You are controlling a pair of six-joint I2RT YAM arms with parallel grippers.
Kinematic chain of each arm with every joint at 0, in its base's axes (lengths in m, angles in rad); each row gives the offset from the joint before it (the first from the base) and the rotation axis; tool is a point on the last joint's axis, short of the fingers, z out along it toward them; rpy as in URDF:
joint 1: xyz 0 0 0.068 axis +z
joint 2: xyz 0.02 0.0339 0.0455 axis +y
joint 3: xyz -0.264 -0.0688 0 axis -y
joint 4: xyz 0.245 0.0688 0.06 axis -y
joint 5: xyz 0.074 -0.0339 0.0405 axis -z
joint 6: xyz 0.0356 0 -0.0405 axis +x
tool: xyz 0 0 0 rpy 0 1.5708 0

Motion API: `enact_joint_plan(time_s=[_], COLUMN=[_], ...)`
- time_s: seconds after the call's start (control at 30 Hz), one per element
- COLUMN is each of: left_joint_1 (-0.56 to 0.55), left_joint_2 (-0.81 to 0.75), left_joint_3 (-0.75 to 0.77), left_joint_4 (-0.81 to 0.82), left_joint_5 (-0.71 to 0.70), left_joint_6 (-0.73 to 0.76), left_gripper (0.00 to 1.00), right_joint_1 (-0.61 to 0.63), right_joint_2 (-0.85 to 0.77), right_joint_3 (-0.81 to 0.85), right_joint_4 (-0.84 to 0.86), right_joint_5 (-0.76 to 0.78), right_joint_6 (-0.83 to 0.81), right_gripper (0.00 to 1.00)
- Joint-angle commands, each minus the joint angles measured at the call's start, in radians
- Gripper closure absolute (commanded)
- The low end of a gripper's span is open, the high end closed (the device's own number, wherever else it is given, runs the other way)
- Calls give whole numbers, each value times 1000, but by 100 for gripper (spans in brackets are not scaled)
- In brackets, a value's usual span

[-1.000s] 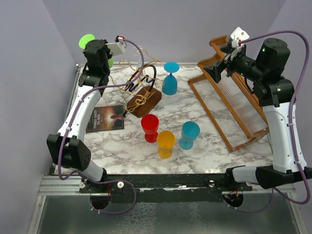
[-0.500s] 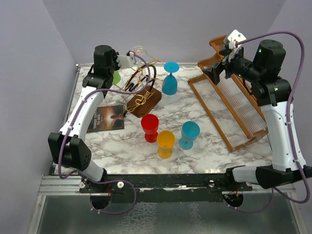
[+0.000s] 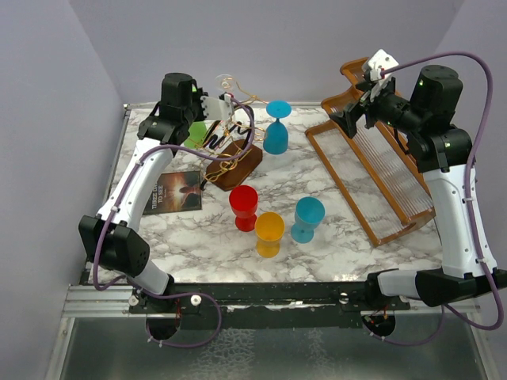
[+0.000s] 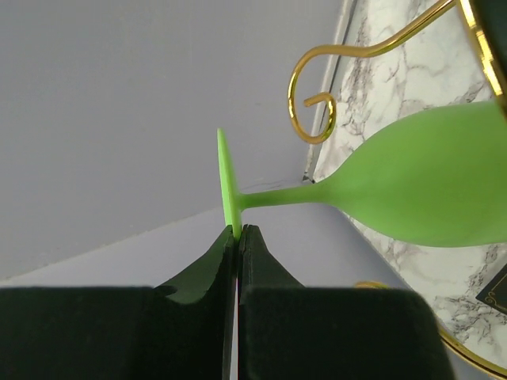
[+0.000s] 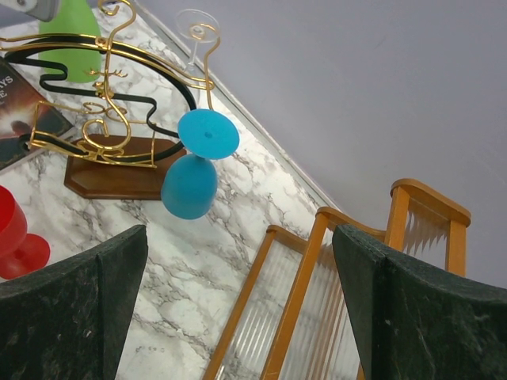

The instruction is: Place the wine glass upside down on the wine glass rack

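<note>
My left gripper (image 3: pixel 212 105) is shut on the rim of the foot of a green wine glass (image 3: pixel 196 131), held bowl-down at the left side of the wine glass rack (image 3: pixel 230 138), a stand of gold wire scrolls with a black bar on a brown base. In the left wrist view the gripper (image 4: pixel 239 231) pinches the foot edge of the green glass (image 4: pixel 428 186), next to a gold scroll (image 4: pixel 313 103). A blue glass (image 3: pixel 276 131) hangs upside down on the rack's right side. My right gripper (image 3: pixel 360 107) is open and empty over the orange slatted rack; it shows open in its wrist view (image 5: pixel 242 237).
Red (image 3: pixel 243 207), yellow (image 3: pixel 268 233) and blue (image 3: pixel 307 219) glasses stand at the table's middle. A large orange-brown slatted rack (image 3: pixel 380 178) fills the right side. A book (image 3: pixel 170 192) lies at the left. A clear glass (image 5: pixel 198 28) hangs at the rack's back.
My left gripper has moved right and down with the green glass, bringing it up against the gold wire rack. The right arm has barely moved.
</note>
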Motion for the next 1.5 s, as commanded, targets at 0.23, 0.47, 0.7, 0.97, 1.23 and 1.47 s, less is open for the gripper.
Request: enact_joint_plan(time_s=[0.23,0.47,0.7,0.97,1.23,1.47], left_joint_1=[-65,-86,-89,-88,-88,-90], left_joint_2=[57,100,130,135,135,161], left_joint_3=[80,99,86,171,169,132], left_joint_4=[-77,-36,72,-38,-52,-32], left_joint_5=[73,50,-46,30,-1,-20], left_joint_6=[90,90,94,52,97,155], left_gripper=[100,100,100,100,100,100], right_joint_1=[-6,-6,-6,-6,-6,-6], right_joint_2=[-30,-37,-40,-40,-38,-35], right_joint_3=[-24,-33,-44,-48,-54,-55], right_joint_4=[10,10,13,15,18,17], right_joint_5=[26,29,32,35,35,36], right_joint_6=[-5,-6,-8,-11,-11,-12], right_gripper=[1,0,0,0,0,0])
